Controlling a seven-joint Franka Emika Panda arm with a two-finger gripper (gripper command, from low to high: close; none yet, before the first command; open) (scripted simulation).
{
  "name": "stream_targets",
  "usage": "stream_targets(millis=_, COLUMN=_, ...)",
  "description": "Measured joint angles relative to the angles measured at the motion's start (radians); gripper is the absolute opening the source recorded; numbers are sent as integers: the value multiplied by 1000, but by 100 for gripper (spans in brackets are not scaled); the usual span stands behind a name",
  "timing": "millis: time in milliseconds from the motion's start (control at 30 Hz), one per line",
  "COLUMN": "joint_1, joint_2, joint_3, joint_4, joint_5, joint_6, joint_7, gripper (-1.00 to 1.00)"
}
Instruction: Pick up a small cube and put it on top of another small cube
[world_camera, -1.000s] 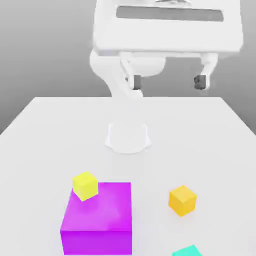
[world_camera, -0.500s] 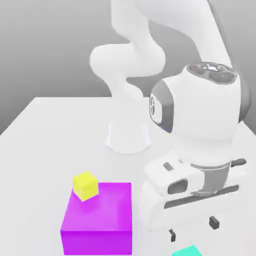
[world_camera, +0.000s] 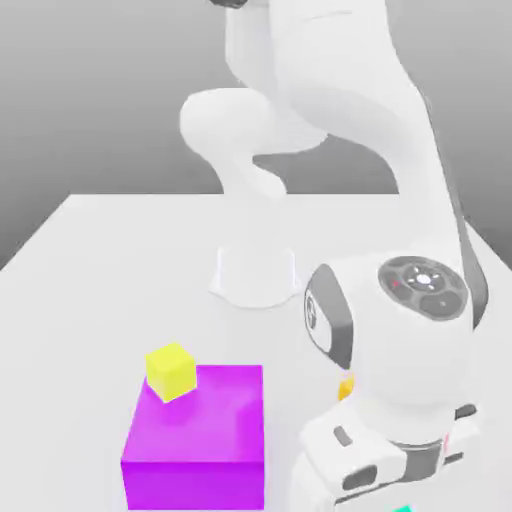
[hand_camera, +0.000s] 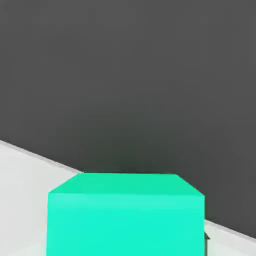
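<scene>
1. The robot arm (world_camera: 335, 80) reaches forward and down over the white table (world_camera: 90, 300), with its hand low at the exterior view's right, near the front of the scene.
2. The gripper (hand_camera: 126, 240) has its fingers clenched on the teal cube (hand_camera: 126, 225), grasping it between them.
3. In the hand view the teal cube looms large and close, with one flat face and a narrower sloping face showing. In the exterior view just a small piece of it peeks out at the bottom, below the hand; most of it is hidden there. Whether it touches the table, I cannot tell.
4. The yellow cube (world_camera: 171, 372) sits on top of the large purple block (world_camera: 200, 420), at the far corner on the exterior view's left, turned at an angle to the block's edges.
5. The purple block stands on the table at the exterior view's left, apart from the robot's hand.
6. The orange cube (world_camera: 346, 387) is mostly hidden by the arm; a sliver of it shows between the purple block and the arm's wrist.
7. The teal cube is not on top of either of the other small cubes.
</scene>
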Motion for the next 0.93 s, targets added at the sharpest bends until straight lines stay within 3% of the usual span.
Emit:
stream_targets(millis=267, joint_1=-86, joint_2=-289, joint_3=-98, joint_4=-189, joint_5=48, joint_6=-98, joint_7=120, gripper=-100)
stream_targets(millis=667, joint_1=-299, joint_2=-715, joint_3=-194, joint_4=-489, joint_5=29, joint_6=-223, joint_7=385, gripper=-100)
stream_targets(millis=833, joint_1=-314, joint_2=-604, joint_3=-202, joint_4=-549, joint_5=38, joint_6=-51, joint_7=396, gripper=-100)
stream_targets(millis=867, joint_1=-314, joint_2=-586, joint_3=-203, joint_4=-554, joint_5=39, joint_6=-28, joint_7=395, gripper=100)
stream_targets(millis=933, joint_1=-314, joint_2=-586, joint_3=-203, joint_4=-554, joint_5=39, joint_6=-28, joint_7=395, gripper=100)
